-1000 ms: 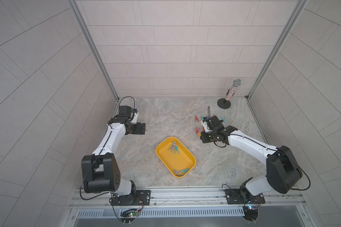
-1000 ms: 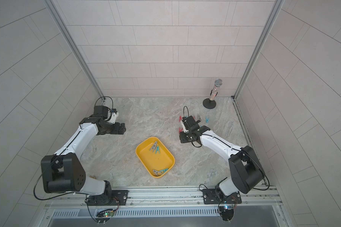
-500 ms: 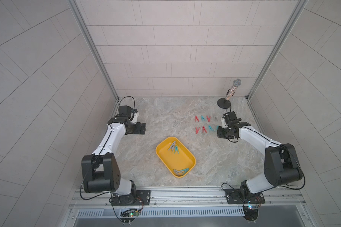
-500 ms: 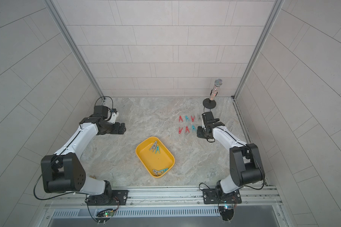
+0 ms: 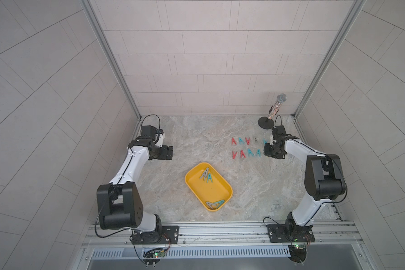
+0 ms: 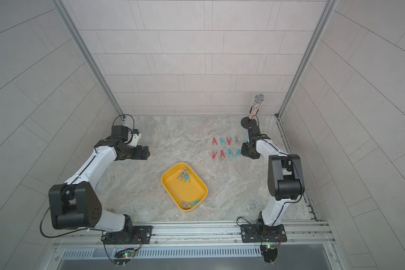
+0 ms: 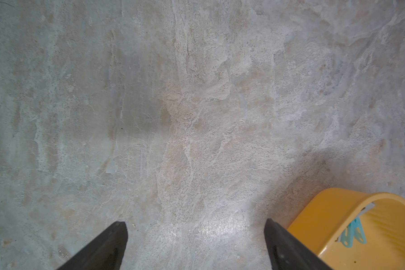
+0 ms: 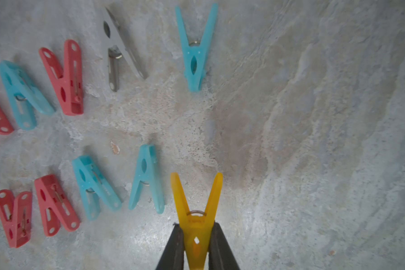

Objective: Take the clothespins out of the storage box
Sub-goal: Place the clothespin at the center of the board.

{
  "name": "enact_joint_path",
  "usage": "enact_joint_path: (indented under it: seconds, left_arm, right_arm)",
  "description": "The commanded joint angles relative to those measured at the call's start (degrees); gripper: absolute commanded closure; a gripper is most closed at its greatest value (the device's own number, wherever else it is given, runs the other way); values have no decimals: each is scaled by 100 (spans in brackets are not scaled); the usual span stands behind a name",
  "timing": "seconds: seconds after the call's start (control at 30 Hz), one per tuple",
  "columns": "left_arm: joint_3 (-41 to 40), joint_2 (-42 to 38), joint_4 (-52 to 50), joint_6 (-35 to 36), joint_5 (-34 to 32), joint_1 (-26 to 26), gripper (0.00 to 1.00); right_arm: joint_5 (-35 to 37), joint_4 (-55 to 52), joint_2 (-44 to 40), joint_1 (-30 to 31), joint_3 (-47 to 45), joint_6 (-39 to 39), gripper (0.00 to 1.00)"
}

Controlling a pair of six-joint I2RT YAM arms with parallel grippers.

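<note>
Smooth plastic clothespins point(image 8: 195, 58), metal springs point(image 8: 197, 212); glossy plastic storage box point(image 5: 211, 191); matt, rough stone-like tabletop point(image 5: 197, 140).

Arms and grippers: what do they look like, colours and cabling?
Both alike: left arm and right arm have white links, bulky black joint housings, thin black cables looping at wrist and base. Black tapered fingers on left gripper and right gripper.

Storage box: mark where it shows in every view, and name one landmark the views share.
Top view: storage box, lower centre of the tabletop.
Top view: storage box, same spot, nearer the picture's left.
Left wrist: one corner of it, just past a finger of the open left hand.
Right wrist: not in it.
Shared landmark: the teal clothespin beside a grey clothespin inside the box.
</note>
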Motion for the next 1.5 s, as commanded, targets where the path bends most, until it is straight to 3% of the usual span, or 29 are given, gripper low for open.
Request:
enact_joint_path:
  seconds: [0.0,0.43,0.77,1.2,1.47]
  left_arm:
    - [7,-62,-65,-35,33,39,1]
    - [4,-62,-56,-35,48,41,1]
    - [-7,-70,-55,-35,46,41,1]
    - [-9,-105,-46,-31,12,50,1]
    - [-31,-71,-20,-18,-28,58,1]
  right_arm:
    - [32,-207,213,-6,189,-166,82]
    - [66,-434,1018,3,758,-383,76]
    - [195,-530,1080,3,861,-451,68]
    - [172,-560,40,73,597,-295,61]
    - [-400,-517,-1096,291,254,-185,60]
